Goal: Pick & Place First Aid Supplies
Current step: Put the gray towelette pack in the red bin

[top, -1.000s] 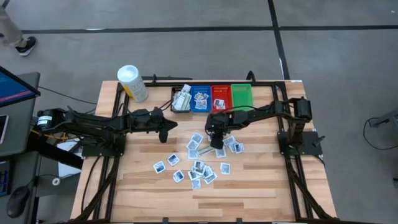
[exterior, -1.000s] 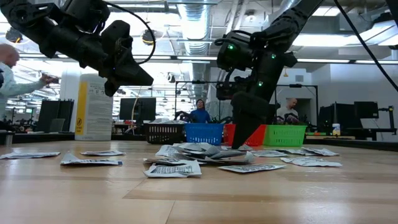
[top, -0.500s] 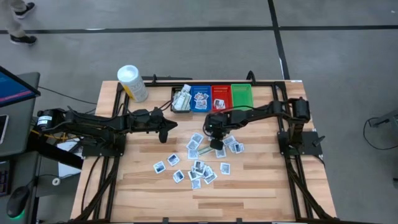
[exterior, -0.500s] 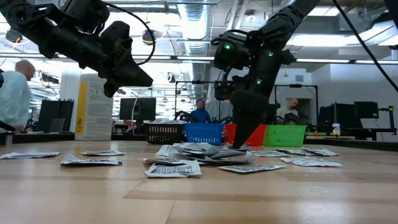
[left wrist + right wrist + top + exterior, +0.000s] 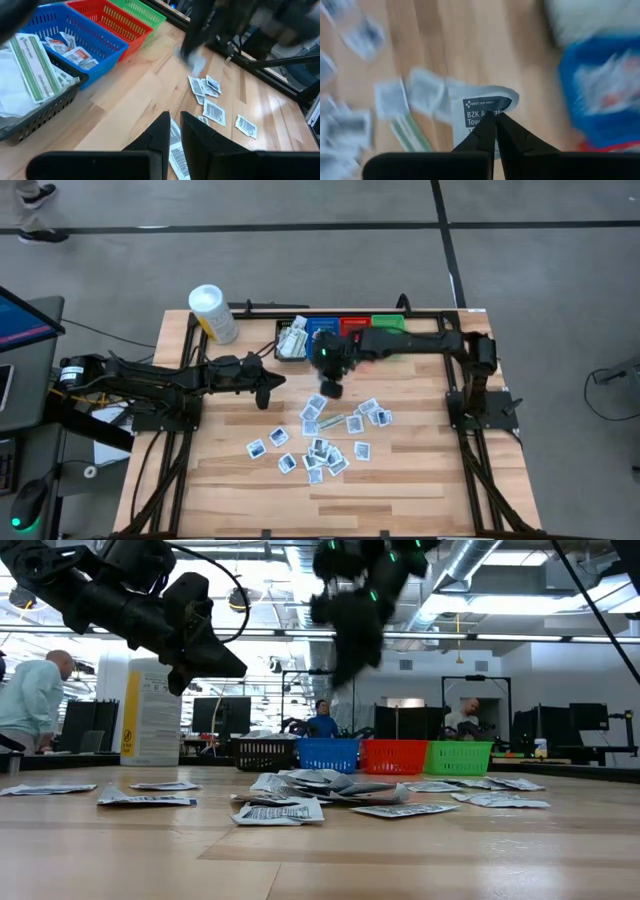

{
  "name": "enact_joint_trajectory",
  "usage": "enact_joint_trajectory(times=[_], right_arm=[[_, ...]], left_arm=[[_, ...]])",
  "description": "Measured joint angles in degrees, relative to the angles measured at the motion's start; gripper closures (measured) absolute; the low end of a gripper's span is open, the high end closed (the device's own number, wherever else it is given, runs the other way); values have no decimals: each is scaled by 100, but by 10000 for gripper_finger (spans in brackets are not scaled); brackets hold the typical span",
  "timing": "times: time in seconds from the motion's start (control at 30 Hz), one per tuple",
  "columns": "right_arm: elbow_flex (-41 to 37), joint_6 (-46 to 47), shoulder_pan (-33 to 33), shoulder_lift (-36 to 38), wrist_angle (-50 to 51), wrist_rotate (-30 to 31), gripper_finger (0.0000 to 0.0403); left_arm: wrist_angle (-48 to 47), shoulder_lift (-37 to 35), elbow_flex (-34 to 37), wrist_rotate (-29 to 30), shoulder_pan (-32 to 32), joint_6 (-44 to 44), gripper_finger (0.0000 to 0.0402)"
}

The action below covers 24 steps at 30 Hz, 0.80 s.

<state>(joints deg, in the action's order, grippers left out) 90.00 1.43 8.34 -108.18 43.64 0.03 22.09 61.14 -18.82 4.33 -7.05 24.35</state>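
The right end effector (image 5: 496,120) pinches a white "First Aid Only" packet (image 5: 482,112) by one edge, lifted above the counter (image 5: 420,470) near the blue bin (image 5: 318,330). The packet looks thin, light and limp, so an edge grip probably suits it. The other packets (image 5: 320,448) lie scattered mid-counter. The left end effector (image 5: 270,388) hovers nearly closed, empty.

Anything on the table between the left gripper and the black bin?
No. In the high view, the wood between the left gripper and the black bin is bare; the packets lie farther right.
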Motion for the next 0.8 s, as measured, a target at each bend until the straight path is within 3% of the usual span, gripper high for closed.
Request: enact_joint_trajectory(times=[0.17,0.33,0.53,0.8], right_arm=[[1204,-9,288,26,13,2,401],[1901,-225,627,26,347,3,401],[1974,-644,1070,15,1144,-2,401],[1449,-1291,1841,22,1157,-187,401]], left_arm=[[42,0,-1,226,-12,-8,358],[217,0,-3,334,-132,-141,358],[771,0,-6,401,-508,-779,358],[1700,0,-8,727,-1397,-1656,358]])
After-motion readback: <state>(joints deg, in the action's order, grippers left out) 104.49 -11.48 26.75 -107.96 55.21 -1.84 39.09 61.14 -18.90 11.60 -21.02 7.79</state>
